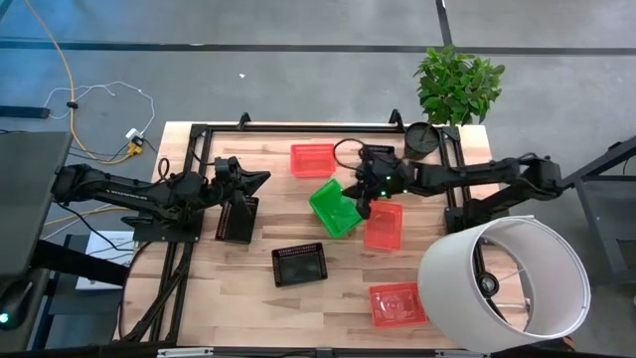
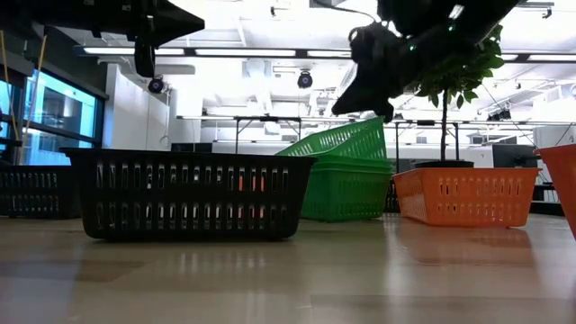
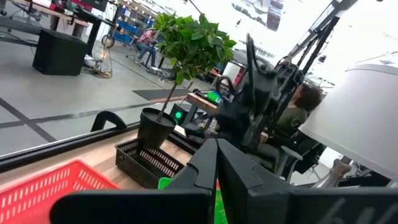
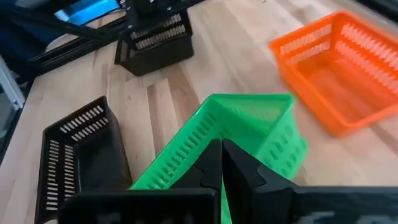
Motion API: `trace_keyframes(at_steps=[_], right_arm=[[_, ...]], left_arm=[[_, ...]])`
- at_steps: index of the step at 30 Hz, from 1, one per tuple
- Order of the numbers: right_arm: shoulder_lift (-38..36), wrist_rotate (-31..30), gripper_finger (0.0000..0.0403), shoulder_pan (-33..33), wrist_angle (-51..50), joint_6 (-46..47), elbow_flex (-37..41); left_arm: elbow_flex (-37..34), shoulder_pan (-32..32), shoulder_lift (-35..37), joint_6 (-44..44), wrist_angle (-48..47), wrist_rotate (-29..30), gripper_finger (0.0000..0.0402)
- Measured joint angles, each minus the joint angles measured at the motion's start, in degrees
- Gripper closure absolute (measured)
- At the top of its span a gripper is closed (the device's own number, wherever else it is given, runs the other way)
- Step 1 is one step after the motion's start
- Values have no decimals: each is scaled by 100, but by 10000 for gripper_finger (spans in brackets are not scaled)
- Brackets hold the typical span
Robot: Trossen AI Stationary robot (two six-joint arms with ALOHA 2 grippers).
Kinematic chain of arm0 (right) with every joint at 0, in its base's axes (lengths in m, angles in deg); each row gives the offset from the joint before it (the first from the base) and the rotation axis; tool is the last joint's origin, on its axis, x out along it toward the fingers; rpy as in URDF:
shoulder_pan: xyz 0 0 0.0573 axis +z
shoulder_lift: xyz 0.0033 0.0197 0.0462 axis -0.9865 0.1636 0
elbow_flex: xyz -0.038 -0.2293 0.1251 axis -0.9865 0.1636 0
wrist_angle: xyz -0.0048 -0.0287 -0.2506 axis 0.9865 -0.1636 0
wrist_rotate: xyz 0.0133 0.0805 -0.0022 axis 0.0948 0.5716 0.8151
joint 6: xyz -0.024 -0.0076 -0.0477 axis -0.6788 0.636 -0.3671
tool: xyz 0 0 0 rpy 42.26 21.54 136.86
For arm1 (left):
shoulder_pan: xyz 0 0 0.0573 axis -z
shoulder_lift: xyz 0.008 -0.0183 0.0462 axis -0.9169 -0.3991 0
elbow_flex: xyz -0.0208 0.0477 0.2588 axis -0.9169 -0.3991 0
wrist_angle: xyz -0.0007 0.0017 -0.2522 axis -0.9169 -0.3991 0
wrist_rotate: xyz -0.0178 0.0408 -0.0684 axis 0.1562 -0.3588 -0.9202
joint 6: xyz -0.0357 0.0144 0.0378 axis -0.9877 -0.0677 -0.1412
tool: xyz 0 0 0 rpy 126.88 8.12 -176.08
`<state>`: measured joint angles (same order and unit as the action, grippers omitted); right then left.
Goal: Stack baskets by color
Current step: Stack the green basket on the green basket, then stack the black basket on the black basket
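The table (image 1: 248, 308) is a light wooden top with a black metal frame, standing on a grey concrete floor; cables lie on the floor beyond its far left corner. The low view looks into a large bright hall with ceiling lamps and other tables. A potted plant (image 1: 457, 85) stands at the far right corner in a round black pot (image 1: 421, 139), and a big white lampshade (image 1: 505, 283) covers the near right corner.

The baskets are spread over the top. A red basket (image 1: 312, 159) lies near the far edge, its long axis running left to right. A black basket (image 1: 300, 265) sits near the middle toward the near side, also lying left to right. Another red basket (image 1: 397, 303) is close to the near edge beside the lampshade. The wood at the near left is open.

The right gripper (image 1: 362, 204) has its fingers together on the rim of a green basket (image 1: 334, 209), which is tilted above other green ones, its long axis diagonal. A red-orange basket (image 1: 384, 225) lies just to its right. The left gripper (image 1: 260, 180), fingers together and holding nothing, hovers over a black basket (image 1: 237, 219) at the left, whose long axis runs far to near
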<state>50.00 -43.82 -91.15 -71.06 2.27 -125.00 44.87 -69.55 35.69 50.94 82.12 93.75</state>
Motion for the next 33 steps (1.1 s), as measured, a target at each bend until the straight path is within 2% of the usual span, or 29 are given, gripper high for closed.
trace_keyframes(at_steps=[6,11,14,25,29,33], right_arm=[[573,93,403,-221,63,-71,3],[631,423,403,-258,458,31,4],[427,442,403,-258,540,76,7],[-1028,783,403,-242,1185,268,2],[-1232,839,403,-57,1396,274,2],[-1210,614,403,228,1411,190,2]], left_arm=[[0,-1,0,-150,-2,-2,401],[0,-1,0,-153,3,-1,401],[0,0,0,-153,2,4,401],[2,0,0,266,-5,-22,401],[2,-1,0,516,-35,-91,401],[2,0,0,601,1,-296,401]])
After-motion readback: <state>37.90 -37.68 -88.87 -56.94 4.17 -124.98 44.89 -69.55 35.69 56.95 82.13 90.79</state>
